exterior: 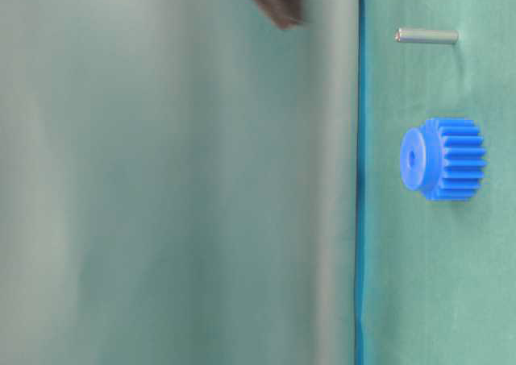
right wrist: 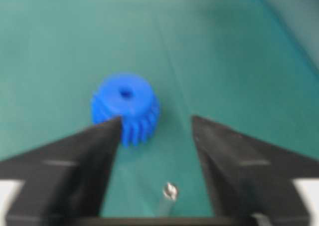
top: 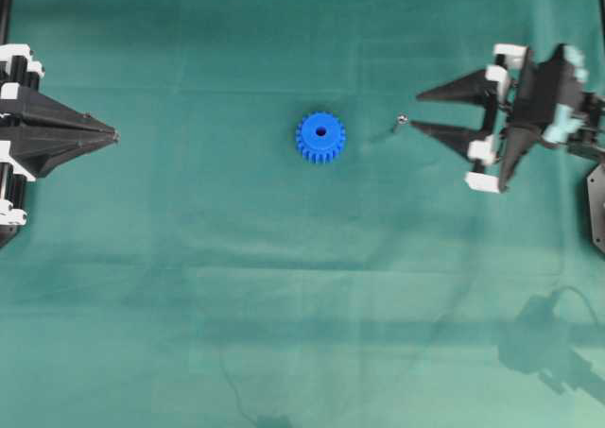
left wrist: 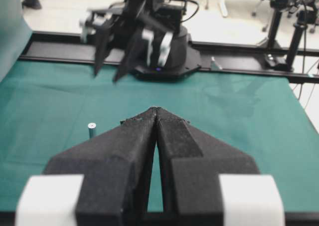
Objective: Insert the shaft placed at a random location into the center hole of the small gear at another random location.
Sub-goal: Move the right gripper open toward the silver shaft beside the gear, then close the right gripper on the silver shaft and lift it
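The small gear (top: 320, 137) is bright blue and lies flat mid-table with its center hole (top: 320, 131) facing up. The shaft (top: 401, 120), a tiny silvery pin, stands upright on the cloth to the gear's right. My right gripper (top: 416, 110) is open, its fingertips just right of the shaft. In the right wrist view the shaft (right wrist: 169, 191) shows in the gap between the fingers, touching neither, with the gear (right wrist: 125, 106) beyond. My left gripper (top: 115, 135) is shut and empty at the far left. In the left wrist view its fingers (left wrist: 169, 136) hide the gear.
Green cloth (top: 302, 286) covers the table. The table-level view shows the gear (exterior: 443, 159) and shaft (exterior: 426, 35) close up, with a blurred dark fingertip (exterior: 278, 2) at the top. The right arm's base (left wrist: 159, 56) stands at the far table edge.
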Tool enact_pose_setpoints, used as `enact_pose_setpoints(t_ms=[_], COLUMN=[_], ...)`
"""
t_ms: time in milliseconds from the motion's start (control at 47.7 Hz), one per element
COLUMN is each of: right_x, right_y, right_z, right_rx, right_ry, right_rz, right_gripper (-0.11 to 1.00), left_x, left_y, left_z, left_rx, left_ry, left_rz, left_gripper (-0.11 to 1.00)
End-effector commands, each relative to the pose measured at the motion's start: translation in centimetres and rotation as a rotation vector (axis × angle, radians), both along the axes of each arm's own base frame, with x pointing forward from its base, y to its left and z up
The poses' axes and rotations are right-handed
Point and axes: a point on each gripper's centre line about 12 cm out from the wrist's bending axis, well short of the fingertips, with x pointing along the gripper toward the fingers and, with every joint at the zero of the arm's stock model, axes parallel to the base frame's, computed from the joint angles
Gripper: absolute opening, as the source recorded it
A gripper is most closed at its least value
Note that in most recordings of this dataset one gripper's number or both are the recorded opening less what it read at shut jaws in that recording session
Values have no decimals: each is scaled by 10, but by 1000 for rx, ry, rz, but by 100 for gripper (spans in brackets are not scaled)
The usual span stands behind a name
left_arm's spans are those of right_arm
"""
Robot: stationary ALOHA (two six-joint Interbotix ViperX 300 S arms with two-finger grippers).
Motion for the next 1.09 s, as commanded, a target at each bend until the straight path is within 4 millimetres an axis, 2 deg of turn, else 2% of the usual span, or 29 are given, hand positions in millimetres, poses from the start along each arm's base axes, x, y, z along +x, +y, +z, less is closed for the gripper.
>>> enact_pose_setpoints(t_ms=[0,42,147,314,566,629,671,838,1069], right_x=[11,13,15,16,18,18,18,19,20], right_y=[-5,-8,-15,-19,-18,-16,-15,-13,-13], right_z=[-11,-17,-34,-58,-68,-68,-68,-68,-66], right_rx=[2,10,28,48,54,49,48,46,46], right_ry=[0,3,19,70,101,104,106,103,94], right_rz=[-17,-34,-80,-110,-102,-90,-86,-77,-79], right_gripper=[72,78,69,71,68,63,55,16,15], left_x=[1,1,1,1,0,0,0,0,0], left_y=[1,1,1,1,1,1,1,1,1], left_z=[2,3,1,-1,-3,-5,-5,-5,-6], left_rx=[-1,-3,-1,-3,-2,-3,-3,-3,-5], left_ry=[-6,-9,-5,3,6,11,12,12,15], left_rz=[4,4,5,5,5,5,5,5,5], left_gripper=[0,0,0,0,0,0,0,0,0])
